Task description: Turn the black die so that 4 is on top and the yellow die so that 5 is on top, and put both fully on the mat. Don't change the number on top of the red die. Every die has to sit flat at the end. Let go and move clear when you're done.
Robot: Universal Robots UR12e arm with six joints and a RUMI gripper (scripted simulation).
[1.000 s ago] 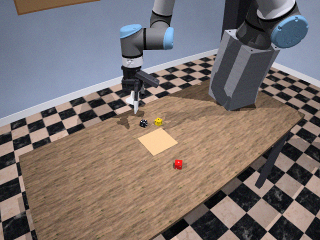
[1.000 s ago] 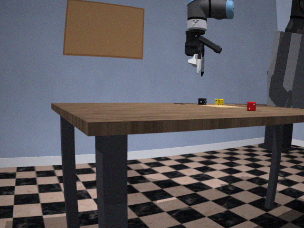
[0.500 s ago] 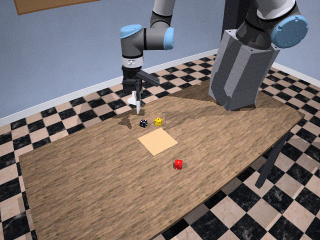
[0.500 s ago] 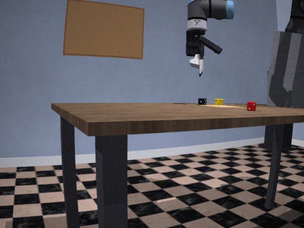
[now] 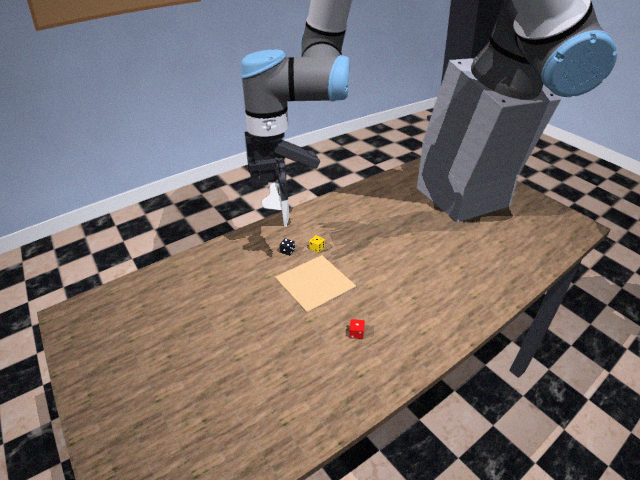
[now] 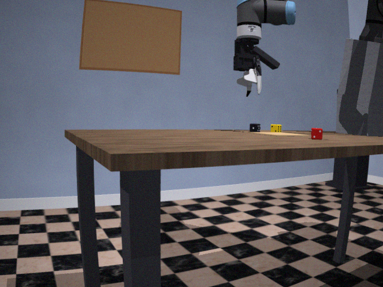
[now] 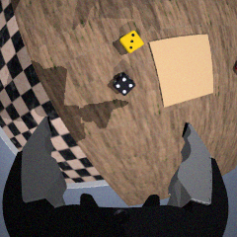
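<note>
The black die [image 5: 287, 246] [image 6: 254, 127] [image 7: 123, 83] sits flat on the wooden table [image 5: 155, 361], just beyond the far left corner of the tan mat [image 5: 315, 283] [image 6: 287, 133] [image 7: 188, 69]. The yellow die [image 5: 316, 243] [image 6: 276, 127] [image 7: 131, 41] sits flat next to it, also off the mat. The red die [image 5: 356, 328] [image 6: 316, 133] sits flat on the table, in front of the mat. My gripper [image 5: 279, 209] [image 6: 252, 91] [image 7: 118, 120] is open and empty. It hangs high above the table's far edge, behind the black die.
The robot's grey base pedestal [image 5: 480, 149] [image 6: 358, 92] stands on the table's far right corner. The far table edge lies right under the gripper, with checkered floor beyond. A cork board [image 6: 130, 37] hangs on the wall.
</note>
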